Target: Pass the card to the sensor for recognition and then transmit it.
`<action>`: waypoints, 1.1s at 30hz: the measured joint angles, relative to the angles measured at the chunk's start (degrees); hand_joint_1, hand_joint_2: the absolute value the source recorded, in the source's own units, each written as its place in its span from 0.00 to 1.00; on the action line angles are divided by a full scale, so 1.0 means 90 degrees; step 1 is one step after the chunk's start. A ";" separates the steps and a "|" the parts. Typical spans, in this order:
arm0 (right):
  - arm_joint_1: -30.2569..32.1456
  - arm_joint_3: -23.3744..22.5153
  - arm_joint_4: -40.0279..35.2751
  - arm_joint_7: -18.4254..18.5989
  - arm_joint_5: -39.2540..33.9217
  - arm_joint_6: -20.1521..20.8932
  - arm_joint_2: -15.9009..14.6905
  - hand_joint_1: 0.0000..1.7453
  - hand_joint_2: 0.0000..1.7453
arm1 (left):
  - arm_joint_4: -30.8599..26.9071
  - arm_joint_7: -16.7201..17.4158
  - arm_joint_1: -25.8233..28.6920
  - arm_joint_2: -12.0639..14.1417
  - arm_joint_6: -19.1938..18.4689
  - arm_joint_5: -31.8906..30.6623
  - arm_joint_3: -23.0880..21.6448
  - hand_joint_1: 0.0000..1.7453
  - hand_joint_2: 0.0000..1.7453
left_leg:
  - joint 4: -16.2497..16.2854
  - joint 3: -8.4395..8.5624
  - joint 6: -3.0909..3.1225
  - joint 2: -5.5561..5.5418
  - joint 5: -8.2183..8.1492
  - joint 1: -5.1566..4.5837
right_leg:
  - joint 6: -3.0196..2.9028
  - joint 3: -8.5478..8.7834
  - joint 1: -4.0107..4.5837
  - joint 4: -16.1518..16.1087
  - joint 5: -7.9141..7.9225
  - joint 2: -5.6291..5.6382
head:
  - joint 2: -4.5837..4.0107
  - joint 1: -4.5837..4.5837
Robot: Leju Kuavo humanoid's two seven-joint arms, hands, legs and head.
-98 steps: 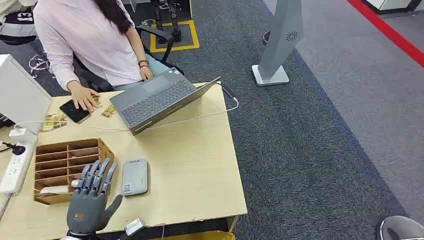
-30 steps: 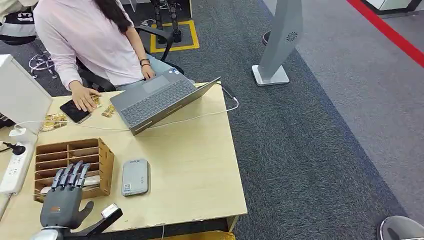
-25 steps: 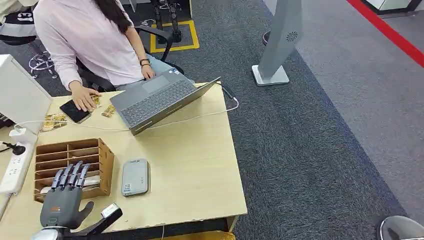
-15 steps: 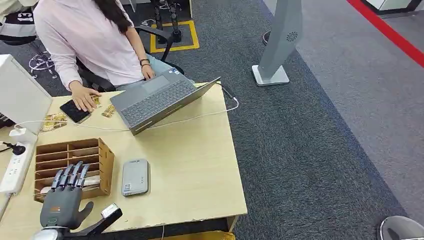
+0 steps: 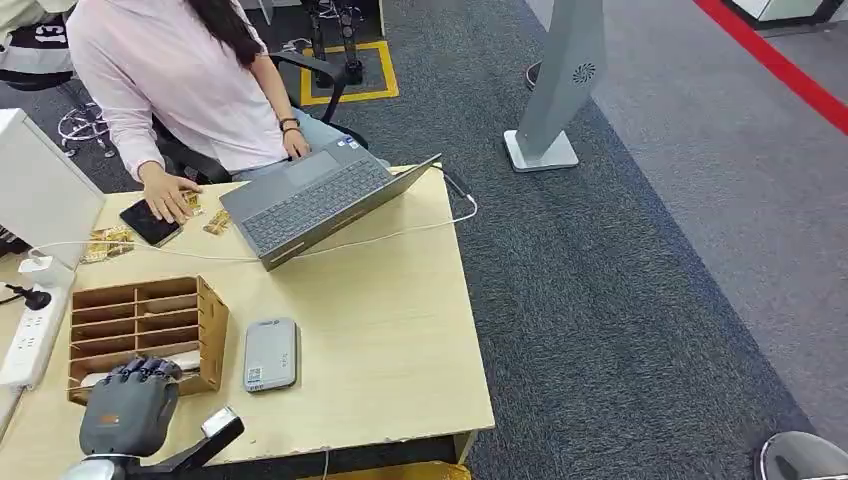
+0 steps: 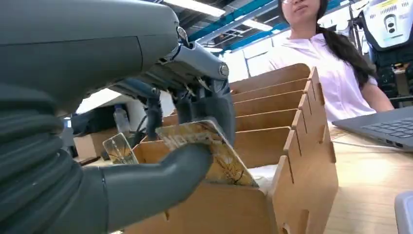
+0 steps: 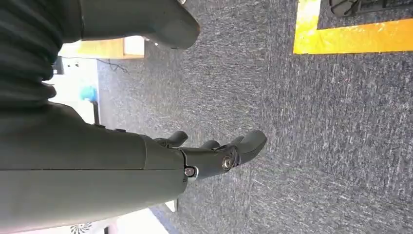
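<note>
Lower left of head view: left hand (image 5: 128,408) pinches card (image 6: 204,148) at wooden rack (image 5: 150,325)'s near slot; right hand (image 7: 195,151) hangs over carpet, fingers apart, grasping nothing.

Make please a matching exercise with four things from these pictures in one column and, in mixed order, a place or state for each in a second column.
1. card
2. card reader
3. laptop
4. right hand

a. flat on the desk beside the wooden rack
b. over grey carpet, holding nothing
c. pinched by the left hand at the rack
d. open in front of the seated person

Pairs: 1-c, 2-a, 3-d, 4-b
</note>
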 joint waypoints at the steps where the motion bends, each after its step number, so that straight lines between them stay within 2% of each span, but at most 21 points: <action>1: 0.0000 0.0010 0.0000 0.0000 0.0000 -0.0002 0.0000 0.00 1.00 | 0.0002 -0.0017 0.0000 0.0000 0.0000 0.0007 0.0002 1.00 1.00 | 0.0000 0.0000 0.0000 0.0000 0.0000 0.0000 | 0.0000 0.0000 0.0000 0.0000 0.0000 0.0000 | 0.0000 -0.0002; 8: -0.0001 0.0070 0.0000 0.0000 -0.0061 -0.0034 -0.0002 0.00 1.00 | 0.0002 -0.0119 -0.0004 0.0022 0.0004 0.0119 0.0005 1.00 1.00 | 0.0000 0.0000 0.0000 0.0000 0.0000 0.0000 | 0.0000 0.0000 0.0000 0.0000 0.0000 0.0000 | 0.0000 0.0000; 14: -0.0008 0.0109 0.0000 -0.0002 -0.0075 -0.0061 -0.0002 0.00 1.00 | 0.0000 -0.0384 -0.0166 -0.0010 0.0474 0.0333 0.0015 1.00 1.00 | 0.0000 0.0000 0.0000 -0.0003 0.0000 0.0000 | 0.0000 0.0001 0.0000 0.0000 0.0000 -0.0006 | 0.0000 0.0000; 17: -0.0008 0.0146 0.0000 -0.0019 -0.0083 -0.0063 -0.0002 0.00 1.00 | -0.0063 -0.0542 -0.0266 -0.0027 0.0563 0.0381 0.0015 1.00 1.00 | 0.0000 0.0002 -0.0001 -0.0001 0.0001 0.0000 | 0.0000 0.0001 0.0000 0.0000 0.0001 -0.0004 | 0.0000 -0.0002; 24: -0.0008 0.0211 0.0000 -0.0097 -0.0245 -0.0075 -0.0022 0.00 1.00 | -0.0900 -0.0665 -0.0370 0.0012 0.0532 0.0415 -0.0048 1.00 1.00 | 0.0000 0.0003 -0.0002 -0.0001 0.0003 0.0000 | 0.0000 0.0001 0.0000 0.0000 0.0001 -0.0002 | 0.0000 -0.0002; 28: -0.0008 0.0219 0.0000 -0.0117 -0.0347 -0.0083 -0.0027 0.00 1.00 | -0.1419 -0.0685 -0.0382 0.0143 0.0542 0.0452 -0.0204 1.00 1.00 | 0.0000 0.0003 -0.0002 -0.0001 0.0003 0.0001 | 0.0000 0.0000 0.0000 0.0000 0.0001 -0.0001 | 0.0000 0.0000; 33: -0.0013 0.0260 0.0000 -0.0119 -0.0374 -0.0068 -0.0032 0.00 1.00 | -0.1923 -0.0768 -0.0673 0.0323 0.0462 0.0998 -0.0342 1.00 1.00 | 0.0000 0.0002 -0.0002 -0.0005 0.0004 0.0002 | -0.0001 0.0001 0.0000 0.0000 0.0001 -0.0008 | 0.0000 0.0000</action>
